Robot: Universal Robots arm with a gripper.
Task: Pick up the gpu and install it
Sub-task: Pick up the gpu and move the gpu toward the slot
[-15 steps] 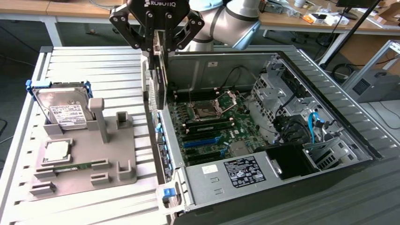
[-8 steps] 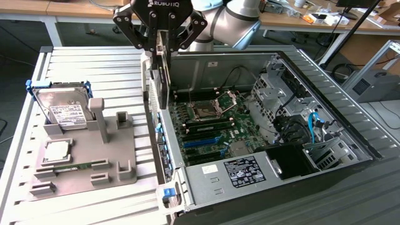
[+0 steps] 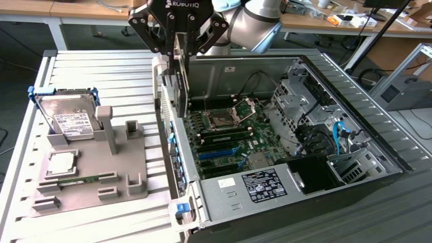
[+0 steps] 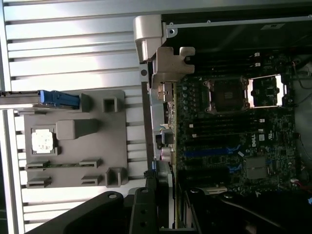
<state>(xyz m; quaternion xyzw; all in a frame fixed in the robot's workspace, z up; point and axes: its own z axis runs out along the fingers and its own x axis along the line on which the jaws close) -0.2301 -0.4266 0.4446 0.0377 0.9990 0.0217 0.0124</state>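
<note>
At the left in the exterior view, the gray holder [image 3: 128,169] is sitting on the slatted table [image 3: 101,66], carrying a processor chip [image 3: 60,162] and, further back, a hard drive [image 3: 68,120]. Beside it the open computer case [image 3: 223,76] is showing its motherboard [image 3: 229,139]. Above the board's edge on the exterior view's left, the gripper [image 3: 181,50] is hanging with fingers partly closed, pinching the gpu [image 3: 181,86] upright on edge. I cannot tell whether the card is touching the board.
</note>
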